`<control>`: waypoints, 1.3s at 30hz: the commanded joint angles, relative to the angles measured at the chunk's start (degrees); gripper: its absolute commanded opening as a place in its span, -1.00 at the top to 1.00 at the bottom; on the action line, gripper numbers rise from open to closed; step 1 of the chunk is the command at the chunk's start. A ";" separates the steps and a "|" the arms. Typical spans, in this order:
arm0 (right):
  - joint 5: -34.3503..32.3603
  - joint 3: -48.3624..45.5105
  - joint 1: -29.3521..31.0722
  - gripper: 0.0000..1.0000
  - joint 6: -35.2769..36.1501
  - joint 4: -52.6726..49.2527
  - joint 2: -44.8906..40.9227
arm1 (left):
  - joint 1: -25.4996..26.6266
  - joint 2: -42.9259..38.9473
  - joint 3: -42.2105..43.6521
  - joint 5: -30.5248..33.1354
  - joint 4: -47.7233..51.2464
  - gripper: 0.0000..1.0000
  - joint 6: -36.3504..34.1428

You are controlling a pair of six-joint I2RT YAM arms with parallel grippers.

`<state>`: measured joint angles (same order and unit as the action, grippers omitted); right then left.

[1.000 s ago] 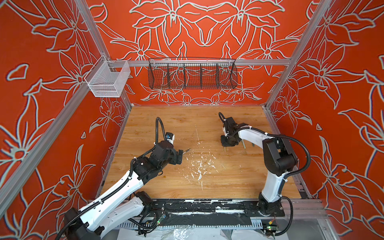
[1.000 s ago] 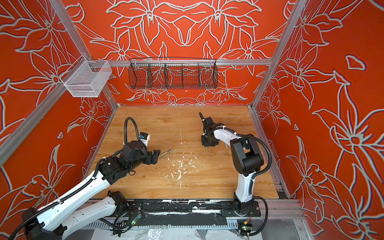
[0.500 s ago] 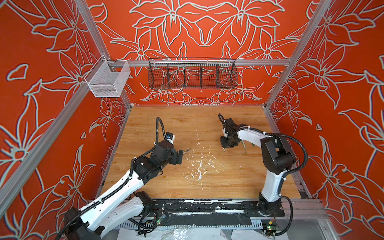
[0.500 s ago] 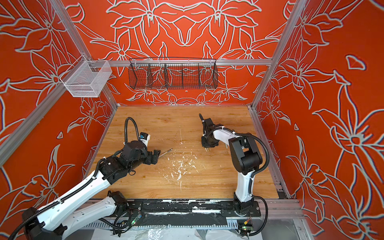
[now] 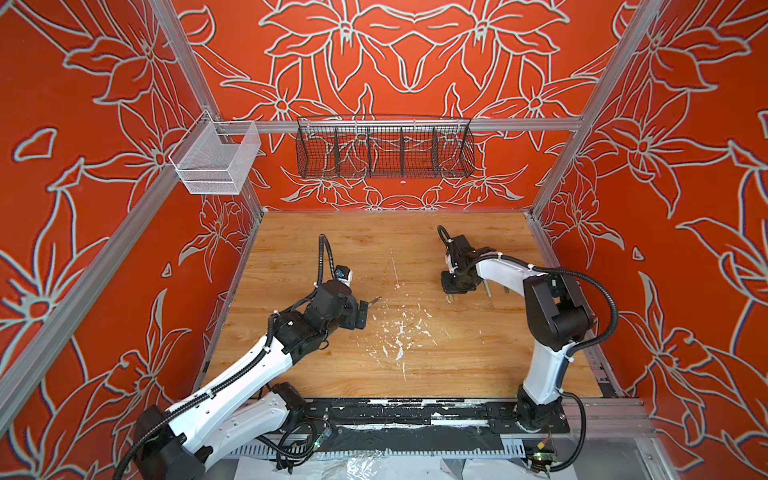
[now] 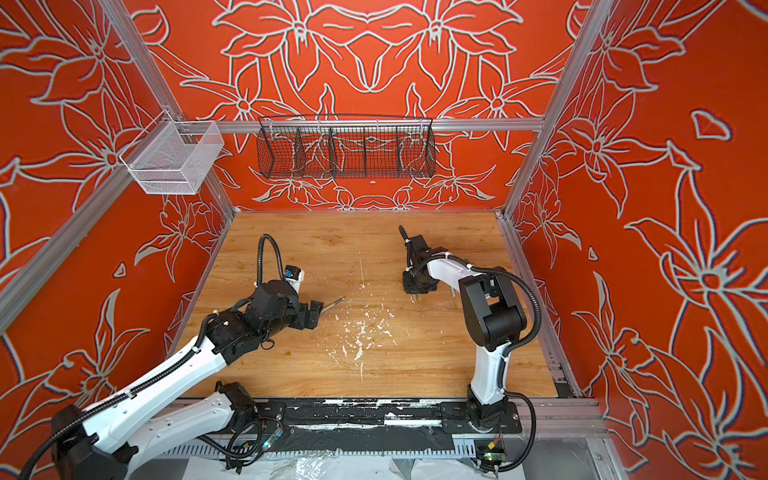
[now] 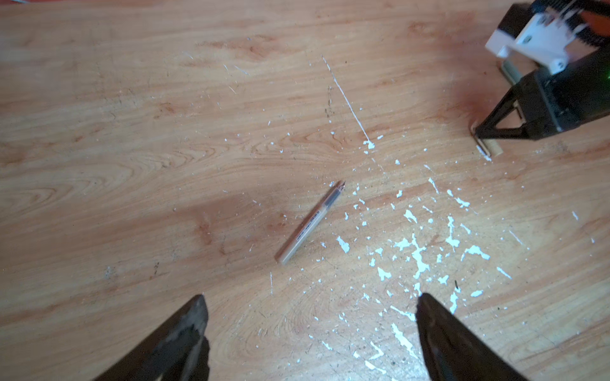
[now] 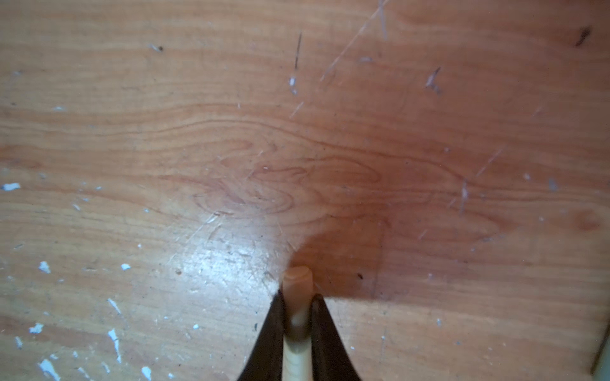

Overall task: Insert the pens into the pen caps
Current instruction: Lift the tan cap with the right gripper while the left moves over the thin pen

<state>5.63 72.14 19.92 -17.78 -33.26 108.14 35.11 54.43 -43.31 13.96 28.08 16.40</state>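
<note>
Right hand (image 8: 297,297) pinches tan cap (image 8: 298,282), unclear in top views; left hand (image 7: 311,297) spread.

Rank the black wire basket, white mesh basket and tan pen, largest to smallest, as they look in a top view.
1. black wire basket
2. white mesh basket
3. tan pen, only partly showing
The baskets hang nearer the camera, so true sizes are unsure.

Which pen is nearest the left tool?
The tan pen, lying alone just ahead of the open left tool; other sticks lie across by the right arm.
</note>
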 commanded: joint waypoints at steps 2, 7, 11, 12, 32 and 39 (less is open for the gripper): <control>1.70 -1.16 -0.24 0.74 -0.84 -1.37 -2.78 | -0.44 6.19 -2.31 -4.42 1.67 -0.93 -0.24; 4.06 -2.74 -0.29 0.80 -1.70 -0.55 -6.70 | -0.48 18.25 -7.71 -8.61 5.20 -0.93 -3.69; 7.10 -5.68 -0.24 0.84 -3.01 2.44 -10.28 | -0.81 26.58 -11.51 -6.52 6.94 -0.94 -5.86; 7.81 -6.35 -0.28 0.84 -3.35 3.02 -11.05 | -1.36 28.43 -12.81 -6.59 7.37 -0.94 -6.40; 12.44 -15.88 -0.19 0.89 -6.27 8.82 -18.51 | -8.83 48.10 -22.27 -16.55 13.41 -0.88 -18.53; 12.74 -16.76 -0.23 0.89 -6.65 10.37 -18.62 | -8.66 49.75 -22.70 -19.26 14.11 -0.78 -17.08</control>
<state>17.45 56.23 19.92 -23.49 -23.75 90.85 26.57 103.28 -65.56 -3.36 40.36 -0.60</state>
